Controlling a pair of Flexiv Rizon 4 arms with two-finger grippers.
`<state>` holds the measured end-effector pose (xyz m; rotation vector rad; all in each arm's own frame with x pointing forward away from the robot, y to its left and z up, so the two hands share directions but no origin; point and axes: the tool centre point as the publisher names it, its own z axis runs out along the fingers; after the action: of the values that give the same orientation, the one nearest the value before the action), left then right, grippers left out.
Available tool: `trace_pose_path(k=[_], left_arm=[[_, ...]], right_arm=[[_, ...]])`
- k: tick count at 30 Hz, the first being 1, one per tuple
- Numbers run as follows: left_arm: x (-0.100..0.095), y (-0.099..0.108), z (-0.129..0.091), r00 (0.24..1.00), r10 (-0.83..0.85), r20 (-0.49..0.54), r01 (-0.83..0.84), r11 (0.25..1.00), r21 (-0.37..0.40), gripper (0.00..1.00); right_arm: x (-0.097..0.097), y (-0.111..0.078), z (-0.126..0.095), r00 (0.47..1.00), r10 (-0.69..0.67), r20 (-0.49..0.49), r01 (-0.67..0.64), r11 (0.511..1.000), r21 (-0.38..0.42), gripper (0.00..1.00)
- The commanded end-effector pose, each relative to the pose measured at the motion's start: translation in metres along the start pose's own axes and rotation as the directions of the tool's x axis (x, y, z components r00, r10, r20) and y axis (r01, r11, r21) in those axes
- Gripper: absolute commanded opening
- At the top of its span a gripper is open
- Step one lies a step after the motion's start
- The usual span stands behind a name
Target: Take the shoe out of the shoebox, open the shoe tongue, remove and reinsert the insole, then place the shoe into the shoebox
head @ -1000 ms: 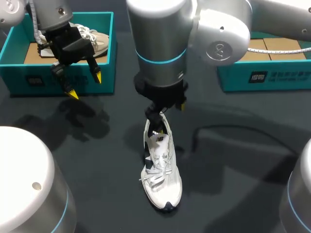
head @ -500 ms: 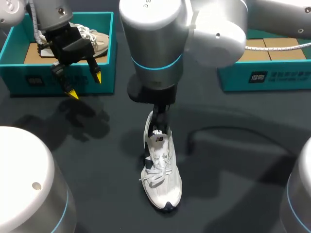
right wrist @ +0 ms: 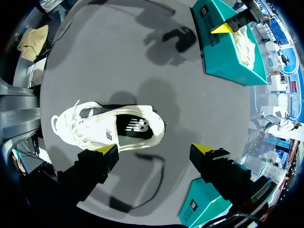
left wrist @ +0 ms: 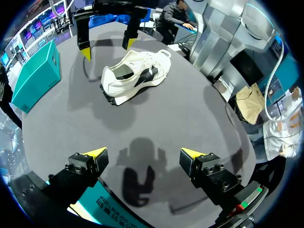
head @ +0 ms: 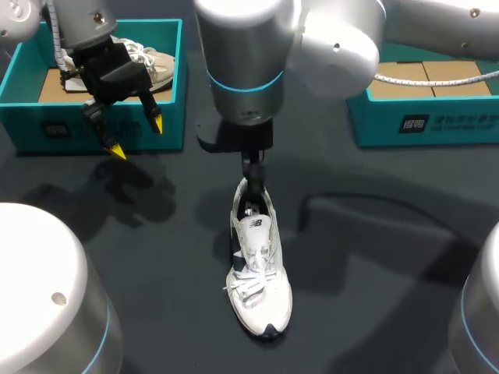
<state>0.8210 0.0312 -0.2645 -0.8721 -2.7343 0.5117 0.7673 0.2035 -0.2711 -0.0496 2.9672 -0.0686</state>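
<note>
Right fingers [right wrist: 97, 164] leftward; two shoes [head: 259, 269] [head: 160, 66]

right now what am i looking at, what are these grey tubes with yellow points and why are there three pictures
This is a two-armed robot at a dark table. The head view looks down from a fixed camera above and behind. The other two views come from a camera on each wrist. The yellow-tipped fingers are each arm's end effector. The left end effector hangs open by a teal shoebox with a second shoe inside. The right end effector is open above the heel of a white shoe lying on the table. Another teal box sits at the right. Nothing is held.
</note>
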Motion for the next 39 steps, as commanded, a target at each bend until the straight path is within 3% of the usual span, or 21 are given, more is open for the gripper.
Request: trace_pose_path(k=[1, 16, 39], left_arm=[[0.0, 0.0, 0.0, 1.0, 0.001, -0.001, -0.001, 1.0, -0.002, 1.0], [0.0, 0.0, 0.0, 1.0, 0.001, -0.001, -0.001, 1.0, -0.002, 1.0], [0.0, 0.0, 0.0, 1.0, 0.001, -0.001, -0.001, 1.0, -0.002, 1.0]], right_arm=[[-0.002, 0.0, 0.014, 1.0, -0.014, 0.002, 0.014, 1.0, -0.006, 1.0], [-0.012, 0.014, 0.052, 1.0, 0.003, -0.029, -0.003, 1.0, -0.001, 1.0], [-0.018, 0.009, 0.106, 0.998, 0.026, -0.049, -0.028, 0.999, -0.042, 1.0]])
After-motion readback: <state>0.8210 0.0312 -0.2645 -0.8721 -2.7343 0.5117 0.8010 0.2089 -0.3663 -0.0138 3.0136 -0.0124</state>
